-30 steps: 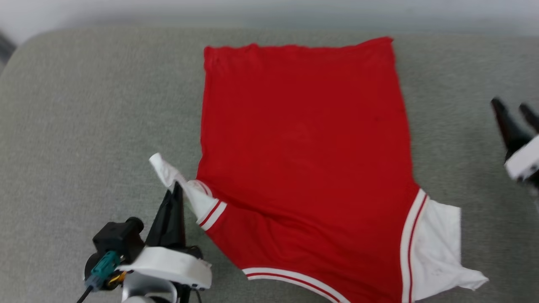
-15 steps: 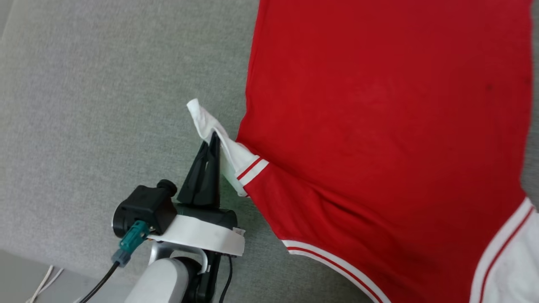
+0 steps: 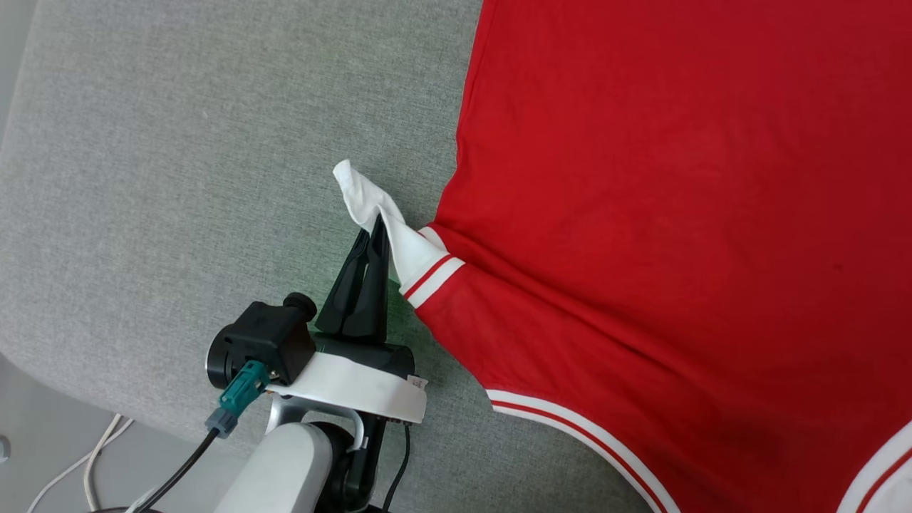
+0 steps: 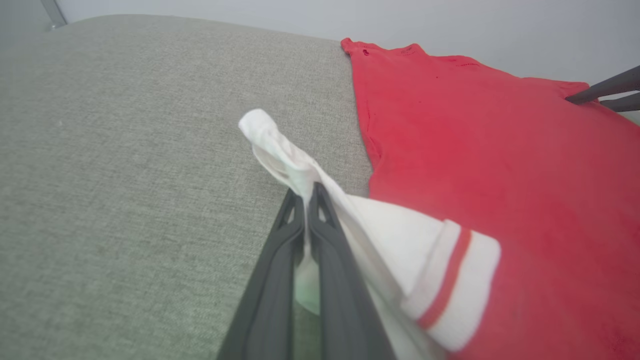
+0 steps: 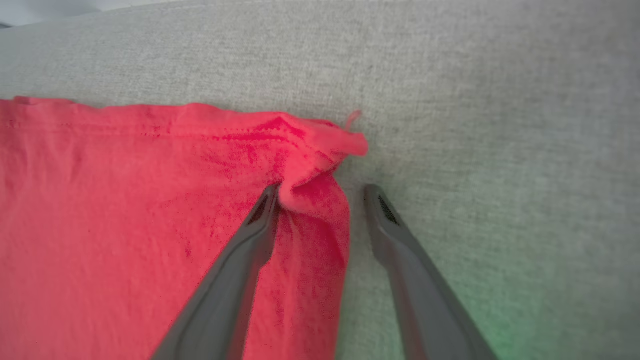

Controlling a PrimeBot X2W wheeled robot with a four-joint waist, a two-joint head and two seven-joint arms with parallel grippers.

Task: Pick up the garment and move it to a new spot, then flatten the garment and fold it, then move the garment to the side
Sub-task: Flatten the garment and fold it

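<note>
While the left claw (image 3: 377,226) clamps the white strap (image 3: 363,196) of the jersey (image 3: 641,214), the right claw (image 5: 321,192) stands open astride a red corner (image 5: 320,145), on the grey cushion (image 3: 178,178).

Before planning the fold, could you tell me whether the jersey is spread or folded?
Spread: the garment lies open on the cushion, one white corner pinched up by the left gripper.

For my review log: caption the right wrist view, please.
Right tool open, straddling the garment's bunched corner on the grey cushion.
</note>
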